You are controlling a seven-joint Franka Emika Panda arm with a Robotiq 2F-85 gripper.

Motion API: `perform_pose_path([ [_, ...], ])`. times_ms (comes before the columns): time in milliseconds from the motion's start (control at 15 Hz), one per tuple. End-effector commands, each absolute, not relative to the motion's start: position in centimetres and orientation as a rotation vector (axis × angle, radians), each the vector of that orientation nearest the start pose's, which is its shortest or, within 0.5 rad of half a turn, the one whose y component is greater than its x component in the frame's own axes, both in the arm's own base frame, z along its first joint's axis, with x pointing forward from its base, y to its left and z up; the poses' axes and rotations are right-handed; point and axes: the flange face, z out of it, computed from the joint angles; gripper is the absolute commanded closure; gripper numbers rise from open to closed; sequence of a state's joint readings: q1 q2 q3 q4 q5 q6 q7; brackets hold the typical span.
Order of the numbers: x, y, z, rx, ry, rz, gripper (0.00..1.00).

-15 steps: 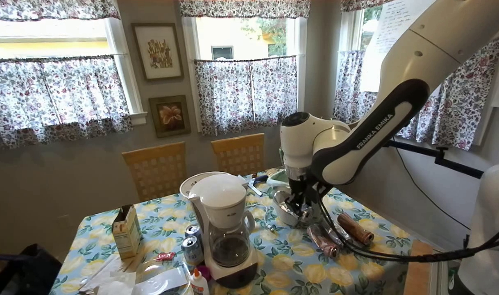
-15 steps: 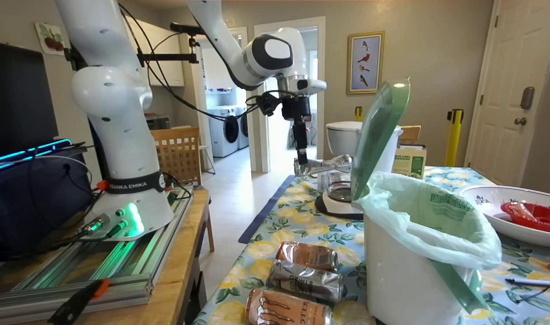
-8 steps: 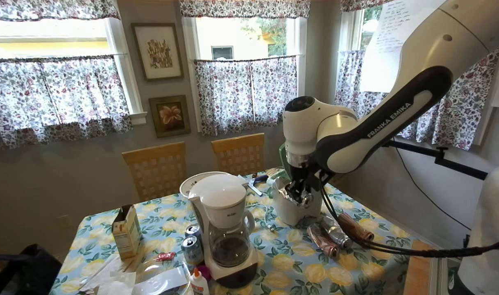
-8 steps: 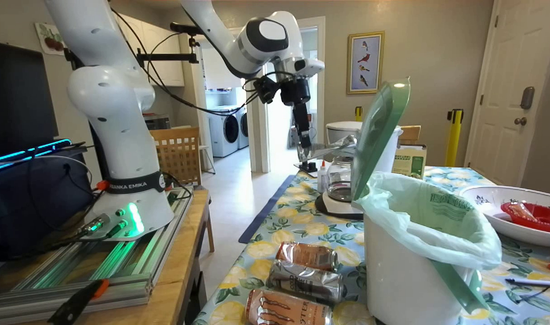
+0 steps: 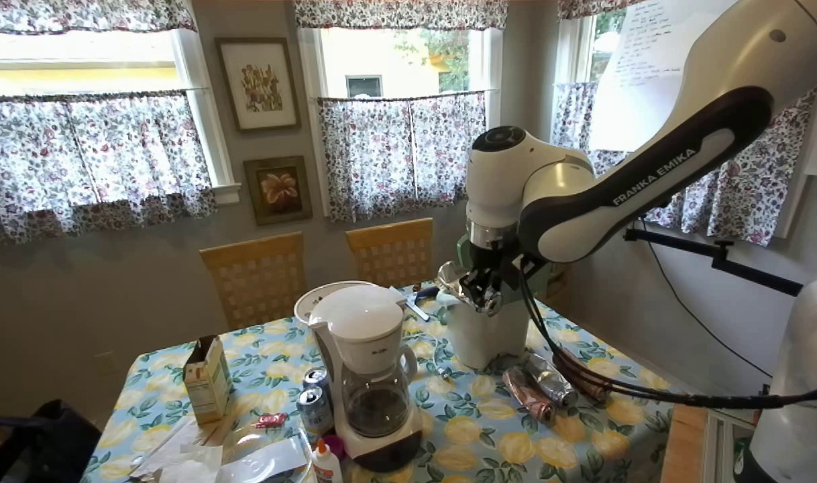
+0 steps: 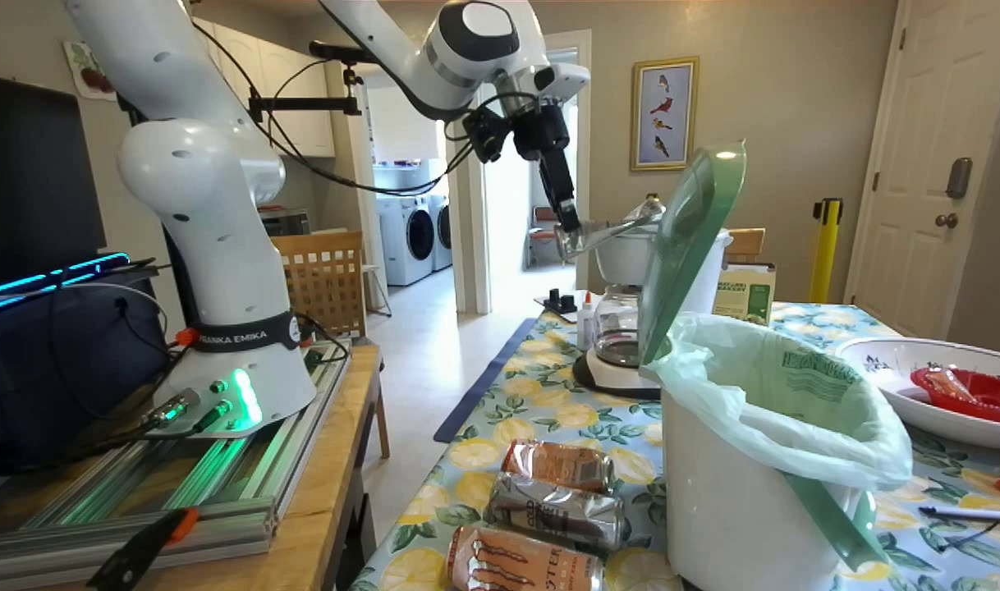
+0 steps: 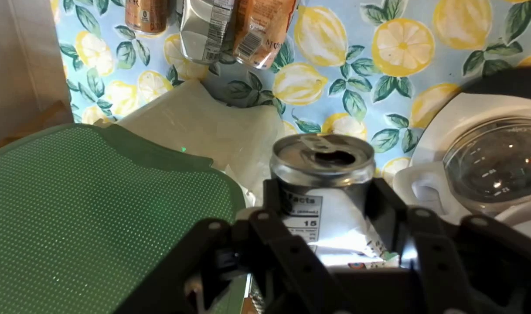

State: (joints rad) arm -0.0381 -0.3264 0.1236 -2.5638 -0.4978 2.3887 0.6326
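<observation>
The pincer [image 7: 326,192] has a bent, shiny can [image 7: 331,213] pinched tight, its two fingers [image 7: 382,200] pressing both sides and only as far apart as the can is wide. The can is up in the air, above the lemon-covered surface [image 5: 462,436]. In the wrist view its round top [image 7: 324,150] shows, but much of the label [image 7: 304,222] is too bright or blurry to read, and its far end is hidden. In an exterior view the can [image 6: 598,234] looks pale and runs up to the green lid [image 6: 689,246], so nobody can tell if the two touch. The lid stands up on a white bin [image 6: 754,509] with a pale green bag [image 6: 771,410] in it; the bottom of the bag is out of sight. Near the bin lie an orange can [image 6: 559,466], a silver can [image 6: 553,513] and a second orange can [image 6: 516,562], side by side; the bottom edge cuts off the last. The lid also hides part of the coffee maker [image 6: 619,336], and the wrist view cuts it off at the right. A white bowl [image 6: 886,357] with a red dish [image 6: 993,398] is cut off too.
</observation>
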Motion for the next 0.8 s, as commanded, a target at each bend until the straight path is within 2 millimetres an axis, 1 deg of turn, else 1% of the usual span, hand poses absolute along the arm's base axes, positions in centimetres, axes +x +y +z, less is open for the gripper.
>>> perform_pose_path([
  [0, 43.5, 3.1, 41.9, -3.416, 0.382, -0.552, 0.72],
  [400, 44.1, 2.9, 45.5, -3.364, 0.427, -0.679, 0.72],
  [733, 44.2, 2.2, 48.5, -3.290, 0.500, -0.764, 0.72],
])
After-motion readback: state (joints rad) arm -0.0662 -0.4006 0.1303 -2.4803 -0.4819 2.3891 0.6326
